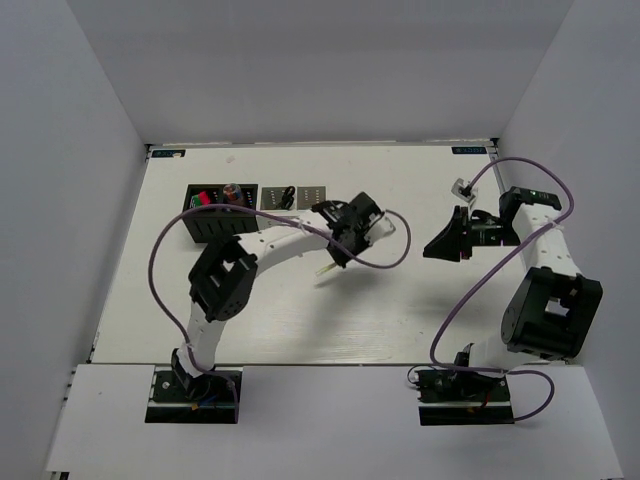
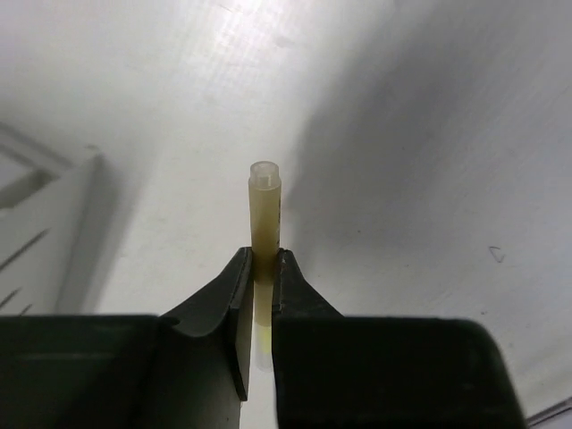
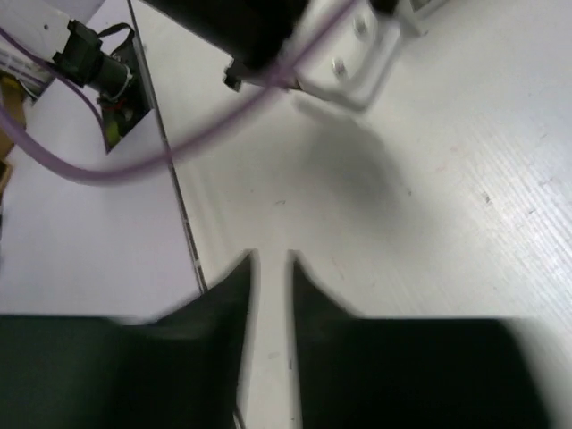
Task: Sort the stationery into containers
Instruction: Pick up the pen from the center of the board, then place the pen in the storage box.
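**A:** What is hidden or hard to make out?

**B:** In the left wrist view the lower part of the yellow pencil is covered by the fingers of the left hand. Only its blunt end is seen sticking out past them. From above, the pencil is seen only as a pale sliver below that hand. The contents of the row of holders are too small to be told apart. Red and green specks are seen in a black one, and something dark in a white one. The fingers of the right hand are blurred and cut off by the bottom of the frame.

**A:** How are the hands set?

**B:** The left hand is closed on the pencil, which is pinched between both fingertips. The pencil is held clear of the tabletop. The right hand's fingers stand almost together, with a thin strip of tabletop seen between them, and nothing is held.

**A:** Where is the pencil found?

**B:** It is held near the right end of the row of holders, on the side nearer the arms. A white slotted holder is seen at the left edge of the left wrist view, apart from the pencil. The right hand is well apart from it, on the right side, and a purple cable crosses its view.
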